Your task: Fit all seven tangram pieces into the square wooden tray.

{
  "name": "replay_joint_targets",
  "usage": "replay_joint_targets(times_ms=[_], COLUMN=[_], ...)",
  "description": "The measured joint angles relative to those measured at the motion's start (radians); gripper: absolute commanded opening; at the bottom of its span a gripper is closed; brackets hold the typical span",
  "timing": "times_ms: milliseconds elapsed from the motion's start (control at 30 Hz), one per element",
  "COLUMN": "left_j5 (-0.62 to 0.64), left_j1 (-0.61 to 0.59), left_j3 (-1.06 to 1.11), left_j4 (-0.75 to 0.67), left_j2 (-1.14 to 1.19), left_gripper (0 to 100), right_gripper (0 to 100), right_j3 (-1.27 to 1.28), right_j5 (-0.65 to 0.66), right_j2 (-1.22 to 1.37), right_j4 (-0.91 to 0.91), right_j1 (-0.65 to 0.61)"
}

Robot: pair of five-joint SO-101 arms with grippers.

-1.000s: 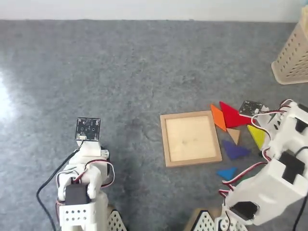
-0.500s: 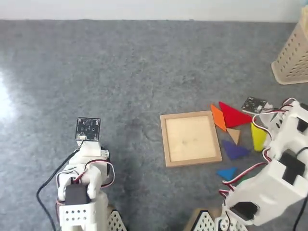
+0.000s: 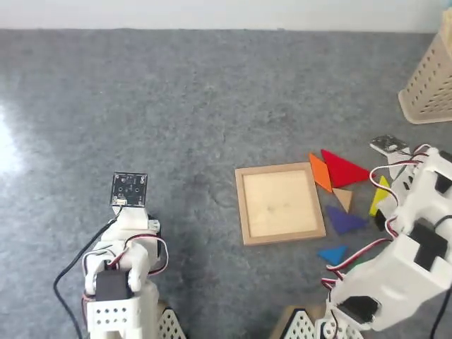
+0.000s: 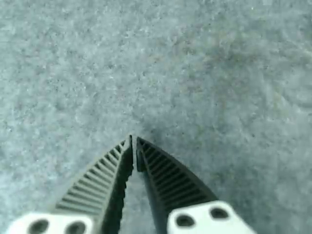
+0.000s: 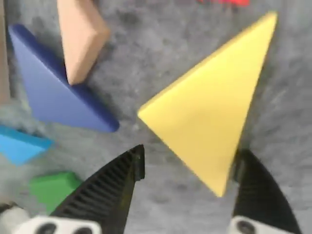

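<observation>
The square wooden tray [image 3: 240, 208] lies with nothing in it, right of the table's middle. Just to its right lie the orange [image 3: 320, 173], red [image 3: 344, 169], tan [image 3: 344, 198], dark blue [image 3: 344, 221] and light blue [image 3: 332, 253] pieces. The yellow triangle [image 3: 380, 195] is half covered by my right gripper [image 3: 381, 212]. The right wrist view has the yellow triangle [image 5: 209, 112] lying between the open fingers of my right gripper [image 5: 189, 156], one fingertip [image 5: 241, 163] at its corner. A green piece [image 5: 51, 187] sits near the light blue one [image 5: 19, 144]. My left gripper [image 4: 134, 146] is shut over bare carpet.
A cream slatted basket [image 3: 431, 78] stands at the far right edge. My left gripper [image 3: 129, 191] sits at the near left, well away from the tray. Grey carpet covers the whole table, with open room left of and beyond the tray.
My right arm's wrist has shifted a little to the right. More of the yellow triangle is now covered, so it shows narrower. The left arm has not moved.
</observation>
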Motion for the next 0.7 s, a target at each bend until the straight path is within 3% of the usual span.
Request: replay_joint_targets(times_ms=[400, 700], left_j5=[0.000, 0.000], left_j1=[0.000, 0.000], left_j3=[0.000, 0.000], left_j4=[0.000, 0.000], left_j2=[0.000, 0.000], left_gripper=[1, 1], right_gripper=[33.0, 32.9], right_j3=[0.003, 0.003], right_j5=[-0.543, -0.608], right_j2=[-0.008, -0.008], right_j4=[0.005, -0.083], right_j1=[-0.158, -0.212])
